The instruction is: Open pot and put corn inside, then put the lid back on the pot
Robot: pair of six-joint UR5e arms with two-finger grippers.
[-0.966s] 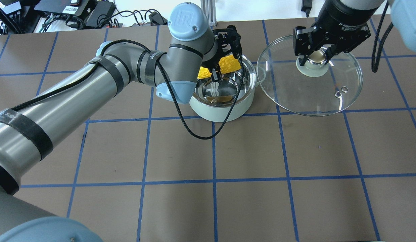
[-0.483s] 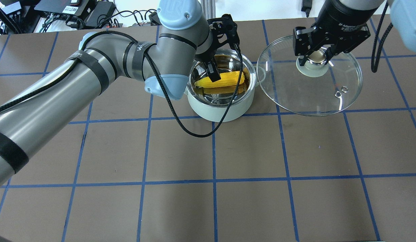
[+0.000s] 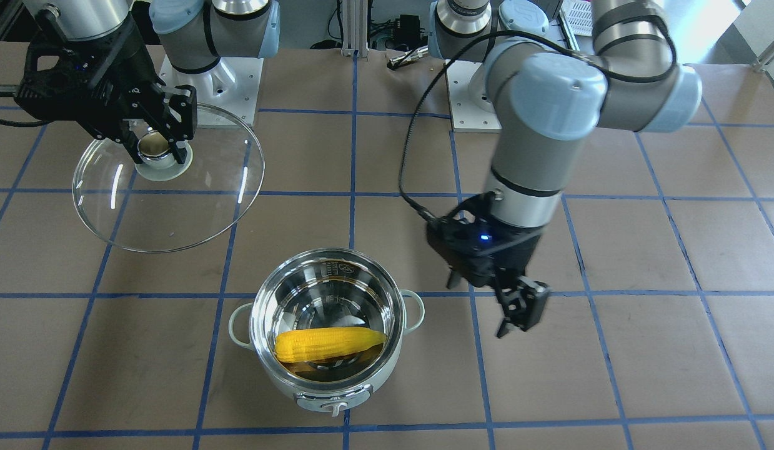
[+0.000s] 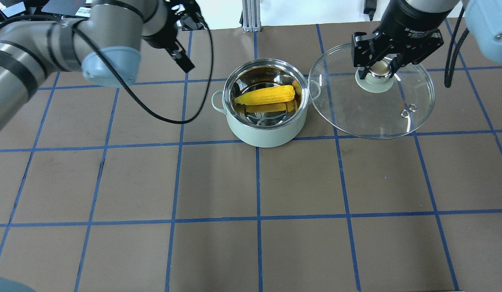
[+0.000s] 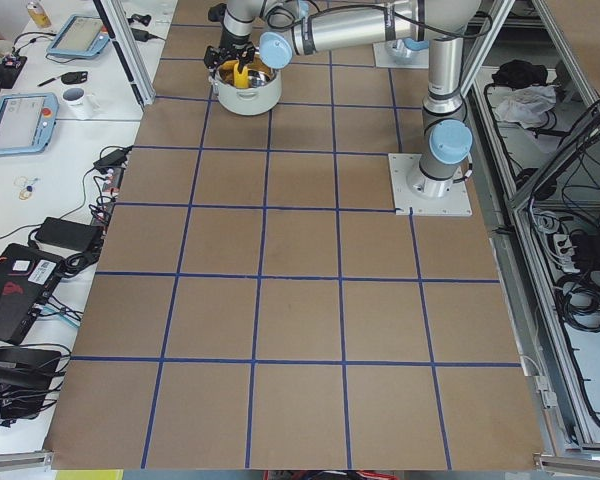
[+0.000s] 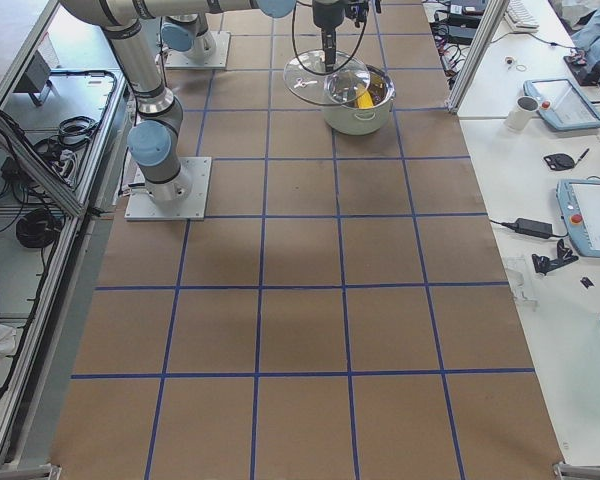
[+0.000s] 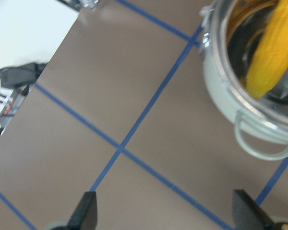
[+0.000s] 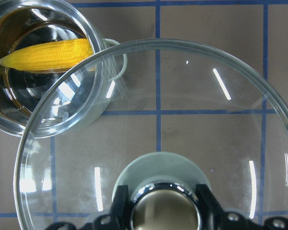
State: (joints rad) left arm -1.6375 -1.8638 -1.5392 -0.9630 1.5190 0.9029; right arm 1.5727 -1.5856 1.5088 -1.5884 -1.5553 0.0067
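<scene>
The pale mint-green pot (image 4: 267, 136) stands open at the table's back centre in the top view, at the front centre in the front view (image 3: 280, 381). The yellow corn (image 4: 267, 94) lies inside it, leaning on the steel wall (image 3: 329, 344). My left gripper (image 3: 486, 299) is open and empty, up and away to the pot's left; its wrist view (image 7: 165, 215) shows bare table between the fingers and the corn (image 7: 269, 62) at the top right. My right gripper (image 4: 379, 69) is shut on the gold knob of the clear glass lid (image 4: 376, 117), held above the table right of the pot (image 3: 168, 212), its edge overlapping the pot's rim (image 8: 182, 120).
The brown table has blue tape grid lines. Cables and electronics (image 4: 92, 16) lie beyond the back edge at the left. The left arm's black cable (image 4: 169, 119) hangs in a loop over the table left of the pot.
My left gripper let the corn go into the pot, then drew back up and to the left, clear of the pot. The right gripper and the lid have stayed put.
</scene>
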